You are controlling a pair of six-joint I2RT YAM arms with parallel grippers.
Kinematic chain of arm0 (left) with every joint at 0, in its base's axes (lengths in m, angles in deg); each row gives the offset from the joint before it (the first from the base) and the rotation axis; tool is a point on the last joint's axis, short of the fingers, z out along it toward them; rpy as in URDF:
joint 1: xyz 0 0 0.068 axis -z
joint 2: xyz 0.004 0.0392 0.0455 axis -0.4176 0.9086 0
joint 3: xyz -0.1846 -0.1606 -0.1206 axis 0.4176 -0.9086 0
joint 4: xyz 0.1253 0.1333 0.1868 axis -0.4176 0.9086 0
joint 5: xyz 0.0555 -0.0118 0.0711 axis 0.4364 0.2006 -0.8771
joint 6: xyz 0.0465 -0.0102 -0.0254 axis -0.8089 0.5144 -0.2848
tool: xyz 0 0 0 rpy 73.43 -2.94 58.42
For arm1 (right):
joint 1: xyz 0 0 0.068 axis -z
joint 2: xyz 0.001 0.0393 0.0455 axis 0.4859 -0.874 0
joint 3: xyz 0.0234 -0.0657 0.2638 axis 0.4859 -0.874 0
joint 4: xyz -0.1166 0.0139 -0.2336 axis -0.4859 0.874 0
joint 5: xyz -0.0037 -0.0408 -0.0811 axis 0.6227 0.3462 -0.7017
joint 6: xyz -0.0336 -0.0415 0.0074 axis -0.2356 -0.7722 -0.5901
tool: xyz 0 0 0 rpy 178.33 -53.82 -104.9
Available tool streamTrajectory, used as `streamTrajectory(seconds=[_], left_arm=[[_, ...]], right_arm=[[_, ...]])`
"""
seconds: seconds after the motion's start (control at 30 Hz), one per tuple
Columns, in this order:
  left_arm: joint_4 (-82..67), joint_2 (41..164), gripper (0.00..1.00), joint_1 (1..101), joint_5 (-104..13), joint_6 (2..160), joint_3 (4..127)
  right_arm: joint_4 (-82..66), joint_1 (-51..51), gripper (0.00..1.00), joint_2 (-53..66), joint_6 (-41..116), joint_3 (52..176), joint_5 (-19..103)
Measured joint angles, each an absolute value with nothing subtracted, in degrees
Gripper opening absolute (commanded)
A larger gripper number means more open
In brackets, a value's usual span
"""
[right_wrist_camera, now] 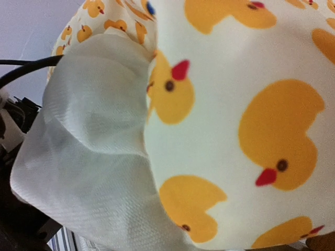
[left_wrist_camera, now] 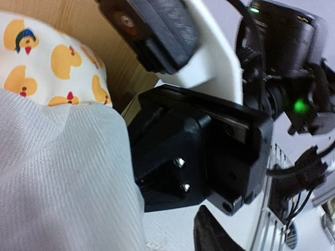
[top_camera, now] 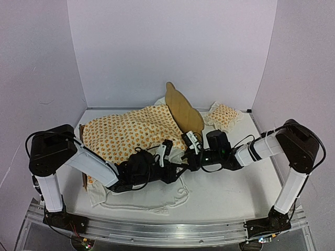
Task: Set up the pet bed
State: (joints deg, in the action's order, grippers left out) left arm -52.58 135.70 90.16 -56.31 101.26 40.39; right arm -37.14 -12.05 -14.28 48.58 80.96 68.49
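The left arm reaches in low from the left, and the left gripper [top_camera: 165, 150] sits at the near right edge of the duck-print bedding [top_camera: 128, 133]. Whether its fingers are spread or pinching cloth cannot be told. The pet bed [top_camera: 83, 179] lies left of centre on the table [top_camera: 230, 193], almost wholly covered by that bedding. Its plywood headboard [top_camera: 183, 111] rises tilted at the far right end. A white ruffle [top_camera: 157, 201] trails onto the table near the arms. Just right of the left gripper is the right gripper [top_camera: 191, 142], fingers pressed together. Bedding fills its wrist view, so any grip on cloth is hidden. The small matching pillow [top_camera: 224, 116] lies beside the headboard, to its right.
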Motion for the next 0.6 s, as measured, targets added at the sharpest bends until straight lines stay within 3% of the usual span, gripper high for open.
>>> streamTrajectory(seconds=[0.17,0.27,0.47,0.6], left_arm=[[-52.91,128.48,0.6,89.96,-53.68,94.81,32.41],[-52.95,123.37,0.58,89.61,-52.15,90.94,27.52],[-52.67,117.49,0.23,87.95,-50.82,84.06,22.1],[-51.12,117.6,0.15,87.69,-53.38,76.71,22.1]], right_arm=[[-39.22,-11.22,0.0,-15.22,49.91,82.12,73.94],[-40.11,-10.76,0.0,-15.85,50.48,82.92,76.19],[-40.64,-10.24,0.0,-17.49,51.55,83.54,78.55],[-40.62,-10.15,0.0,-17.6,51.99,83.82,80.14]])
